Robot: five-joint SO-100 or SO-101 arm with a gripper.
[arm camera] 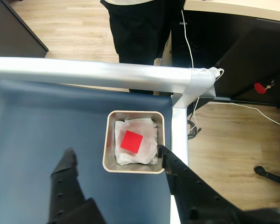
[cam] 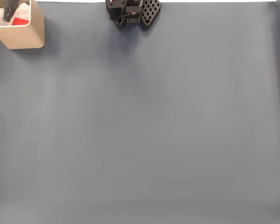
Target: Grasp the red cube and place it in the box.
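The red cube (arm camera: 131, 141) lies flat on the white paper filling inside the tan box (arm camera: 110, 140), which stands near the table's corner. My gripper (arm camera: 114, 153) hangs above the box, open and holding nothing. Its two black fingers (arm camera: 67, 163) spread on either side of the box's near wall. In the fixed view the box (cam: 25, 39) stands at the top left corner. A patch of the red cube (cam: 21, 21) shows inside it, under a dark part of the gripper (cam: 11, 9).
The arm's black base (cam: 130, 11) sits at the top middle of the blue-grey mat (cam: 144, 121). A silver rail (arm camera: 84, 74) edges the table. Beyond it a person's dark-trousered legs (arm camera: 140, 37) stand on the wooden floor, beside cables and black furniture.
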